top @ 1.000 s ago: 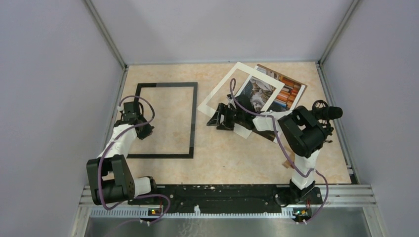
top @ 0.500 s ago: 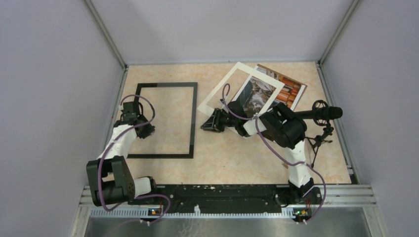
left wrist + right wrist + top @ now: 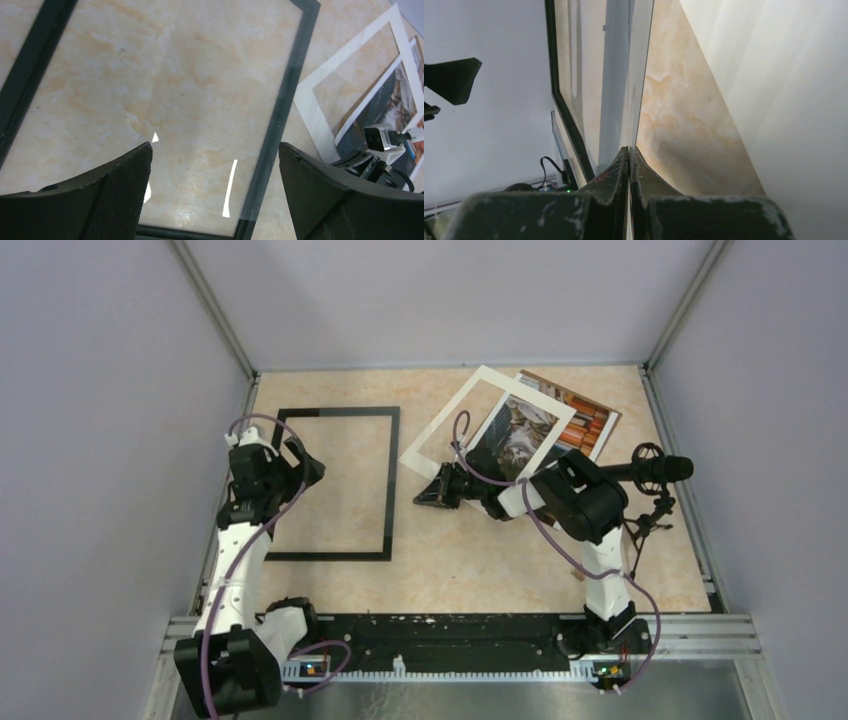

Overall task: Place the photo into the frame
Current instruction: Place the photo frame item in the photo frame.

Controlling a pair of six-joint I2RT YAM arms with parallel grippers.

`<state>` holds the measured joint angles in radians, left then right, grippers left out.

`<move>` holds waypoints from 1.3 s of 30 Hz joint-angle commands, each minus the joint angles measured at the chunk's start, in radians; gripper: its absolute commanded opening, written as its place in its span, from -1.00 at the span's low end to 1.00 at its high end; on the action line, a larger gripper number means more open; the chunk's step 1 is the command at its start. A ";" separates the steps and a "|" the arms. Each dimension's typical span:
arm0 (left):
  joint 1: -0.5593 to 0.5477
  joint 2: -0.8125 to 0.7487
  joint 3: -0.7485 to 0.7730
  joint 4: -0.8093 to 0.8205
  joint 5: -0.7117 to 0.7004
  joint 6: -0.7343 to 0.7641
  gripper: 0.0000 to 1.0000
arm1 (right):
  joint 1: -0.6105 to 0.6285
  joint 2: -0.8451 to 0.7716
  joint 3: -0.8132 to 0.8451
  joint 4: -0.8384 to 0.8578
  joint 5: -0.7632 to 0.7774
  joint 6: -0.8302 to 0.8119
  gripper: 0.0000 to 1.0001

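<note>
One thin black frame (image 3: 392,480), flat on the marbled table (image 3: 470,560), left of centre in the top view, long sides running up the picture. Glazed, going by the bright glints in the left wrist view; only tabletop within its border. Well apart from it, upper right of centre: the photo (image 3: 520,435), tilted, dark in the middle with coloured bands along its right side, partly covered by a white mat (image 3: 443,421) lying askew over it.

Above the frame's upper left part, the left gripper (image 3: 305,462), spread wide, nothing between its fingers (image 3: 115,195).

Between frame and mat, just beside the mat's lower left corner, the right gripper (image 3: 425,495), pointing left toward the frame. In its own wrist view, closed to a hairline gap (image 3: 629,150), with a thin glossy sheet (image 3: 624,75) seen edge-on rising from between the pads. Cannot tell what that sheet is; barely visible from above.
</note>
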<state>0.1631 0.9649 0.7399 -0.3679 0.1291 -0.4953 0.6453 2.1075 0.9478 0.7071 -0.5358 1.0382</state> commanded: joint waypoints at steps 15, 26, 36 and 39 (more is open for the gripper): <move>-0.152 0.033 0.067 0.162 0.249 0.050 0.96 | 0.056 -0.142 -0.092 0.046 0.174 -0.023 -1.00; -0.154 0.037 0.033 0.116 0.085 0.066 0.96 | 0.062 -0.100 -0.066 0.109 0.130 -0.042 -1.00; -0.116 0.188 0.035 0.104 -0.271 -0.103 0.96 | 0.055 -0.105 -0.054 0.115 0.046 -0.155 -1.00; -0.038 0.286 0.117 0.089 -0.317 -0.098 0.96 | 0.038 -0.115 -0.037 0.026 0.043 -0.236 -1.00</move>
<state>0.0505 1.1660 0.7547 -0.2829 -0.0227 -0.5587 0.6968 2.0064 0.8581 0.7811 -0.4587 0.9302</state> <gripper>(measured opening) 0.979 0.004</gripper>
